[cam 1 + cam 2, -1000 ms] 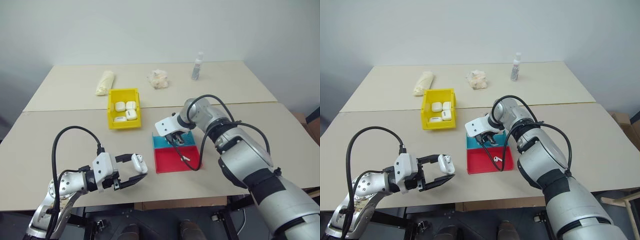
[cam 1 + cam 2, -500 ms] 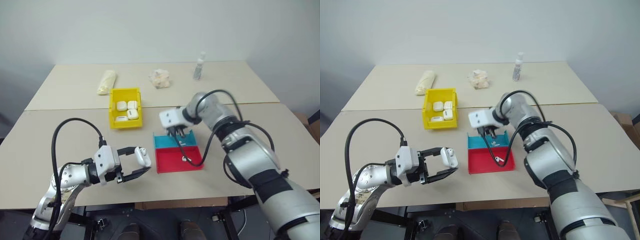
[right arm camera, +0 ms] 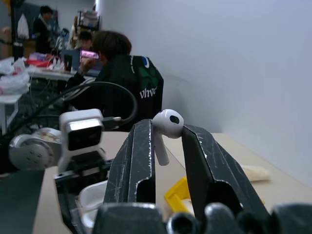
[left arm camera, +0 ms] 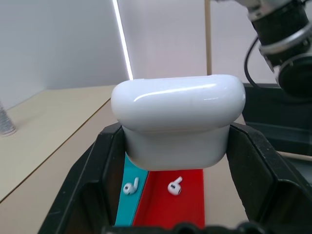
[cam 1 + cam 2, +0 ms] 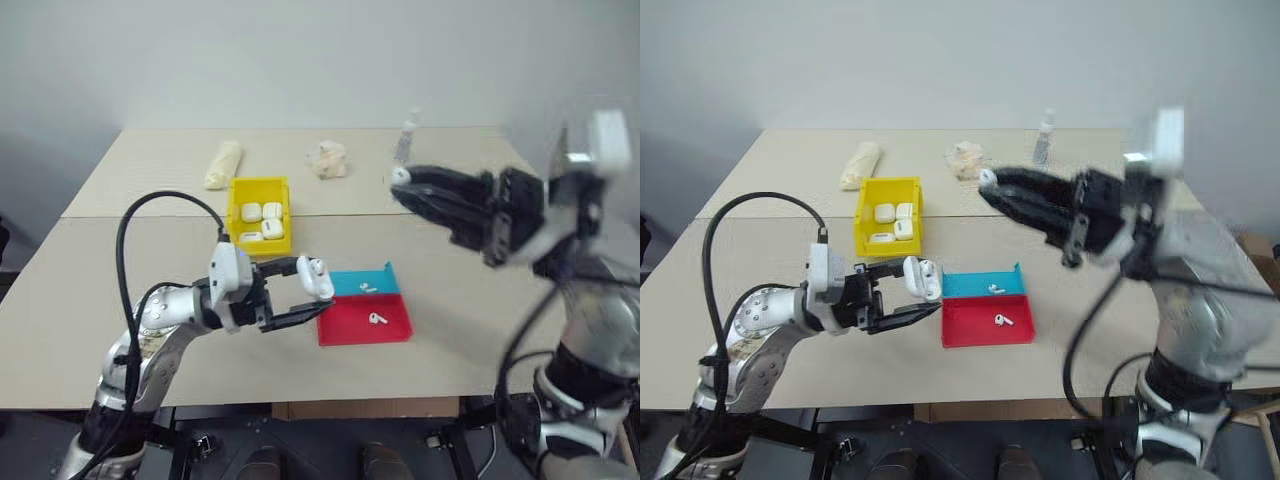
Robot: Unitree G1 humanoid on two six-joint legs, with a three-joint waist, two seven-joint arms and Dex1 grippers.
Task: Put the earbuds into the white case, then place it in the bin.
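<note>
Left pincer: clamps the white case above the surface.
Right pincer: raised, pinching one earbud.
Trays: two earbuds remain.
Bin: left of centre, holds cases.

The right arm is motion-blurred; the bottle behind it too.

The bin, with cases inside, is set behind two adjoining trays, each of which is occupied by an earbud.
</note>
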